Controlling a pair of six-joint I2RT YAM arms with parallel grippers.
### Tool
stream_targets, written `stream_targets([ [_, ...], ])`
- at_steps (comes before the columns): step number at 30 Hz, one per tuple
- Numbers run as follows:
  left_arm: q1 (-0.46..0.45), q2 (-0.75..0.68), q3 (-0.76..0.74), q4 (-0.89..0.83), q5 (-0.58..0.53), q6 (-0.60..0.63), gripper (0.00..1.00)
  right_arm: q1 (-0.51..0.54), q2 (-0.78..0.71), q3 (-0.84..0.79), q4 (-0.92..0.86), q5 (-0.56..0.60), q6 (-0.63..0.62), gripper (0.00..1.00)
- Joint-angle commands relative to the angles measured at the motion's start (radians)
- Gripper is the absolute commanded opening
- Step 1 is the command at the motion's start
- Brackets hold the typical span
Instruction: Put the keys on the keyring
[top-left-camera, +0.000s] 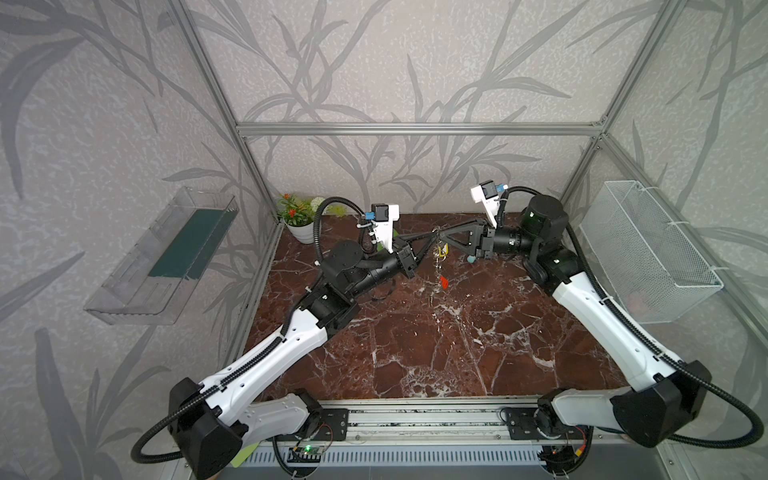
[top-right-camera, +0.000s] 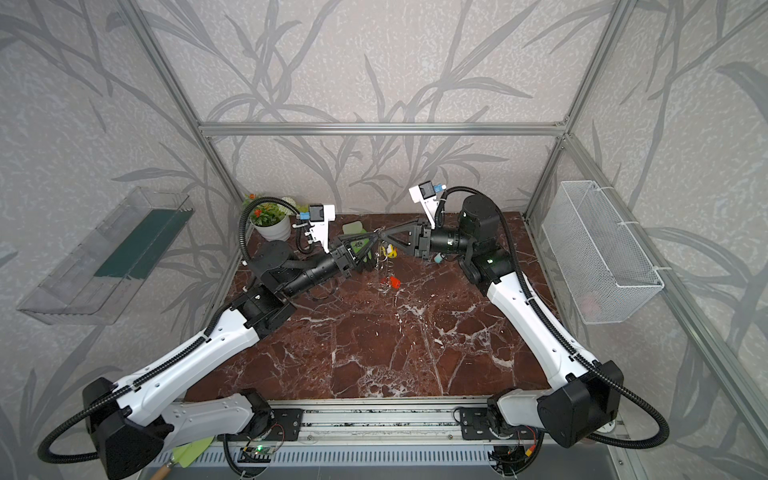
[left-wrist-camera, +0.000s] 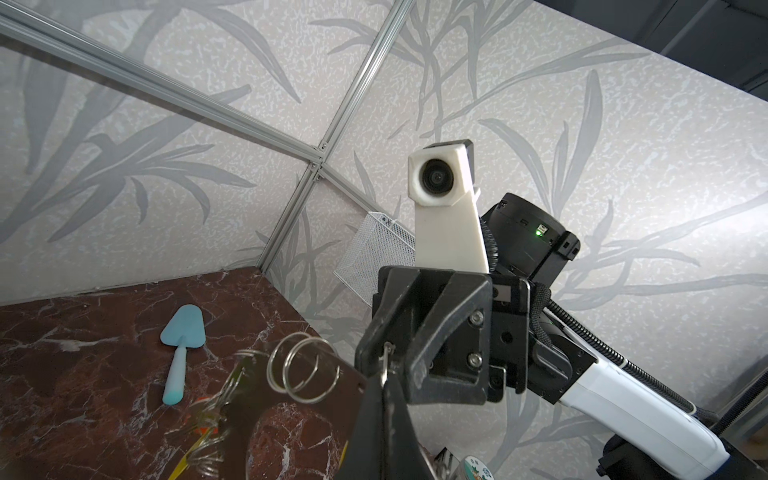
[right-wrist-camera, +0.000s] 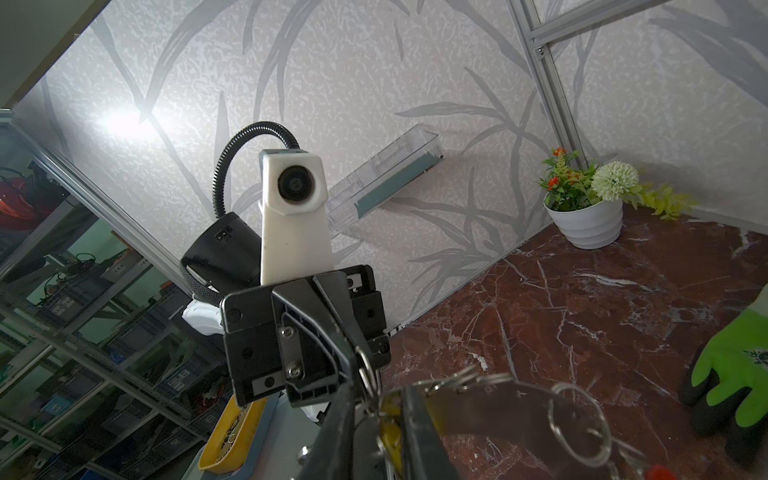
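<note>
Right now I am holding the keyring (right-wrist-camera: 498, 399) up off the desk (top-left-camera: 415, 340) at the back middle, my two arms meeting tip to tip. My left gripper (top-left-camera: 432, 241) is clenching what looks like one of the small loops on its rim. My right gripper (top-left-camera: 444, 238) is sitting around the yellow-tagged key (top-left-camera: 444, 250), jaws slightly apart, and I cannot tell whether they are pinching it. The red-tagged key (top-left-camera: 444, 281) is dangling lower, seemingly on the ring already. I am judging the job partly done, with the yellow one mid-threading.
</note>
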Motion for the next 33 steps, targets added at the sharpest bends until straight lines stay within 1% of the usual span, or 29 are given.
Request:
stream_targets([
  [1, -0.002, -0.002, 0.014, 0.155, -0.045, -0.022, 0.0, 0.001, 0.001, -0.009, 0.016, -0.026, 0.015, 0.24],
  [9, -0.017, 0.033, 0.025, 0.203, -0.055, -0.036, 0.0, 0.002, 0.006, -0.015, 0.04, -0.018, 0.026, 0.26],
  [16, -0.022, 0.027, 0.022, 0.194, -0.063, -0.032, 0.0, -0.002, 0.003, -0.011, 0.046, -0.008, 0.026, 0.25],
  [17, -0.022, 0.025, 0.02, 0.196, -0.064, -0.032, 0.0, -0.004, 0.001, -0.013, 0.052, -0.009, 0.047, 0.22],
  [18, -0.023, 0.026, 0.019, 0.199, -0.065, -0.033, 0.0, -0.004, 0.0, -0.019, 0.064, -0.01, 0.065, 0.15],
  [19, -0.023, 0.027, 0.018, 0.201, -0.065, -0.036, 0.0, -0.004, 0.0, -0.022, 0.077, -0.012, 0.075, 0.11],
  [23, -0.025, 0.04, 0.022, 0.227, -0.062, -0.046, 0.0, 0.001, 0.001, -0.049, 0.095, -0.012, 0.087, 0.13],
  [27, -0.03, 0.053, 0.028, 0.247, -0.06, -0.048, 0.0, 0.02, 0.0, -0.041, 0.06, -0.005, 0.054, 0.1],
  [33, -0.037, 0.076, 0.037, 0.261, -0.054, -0.052, 0.0, 0.038, 0.019, -0.03, 0.048, -0.029, 0.049, 0.05],
])
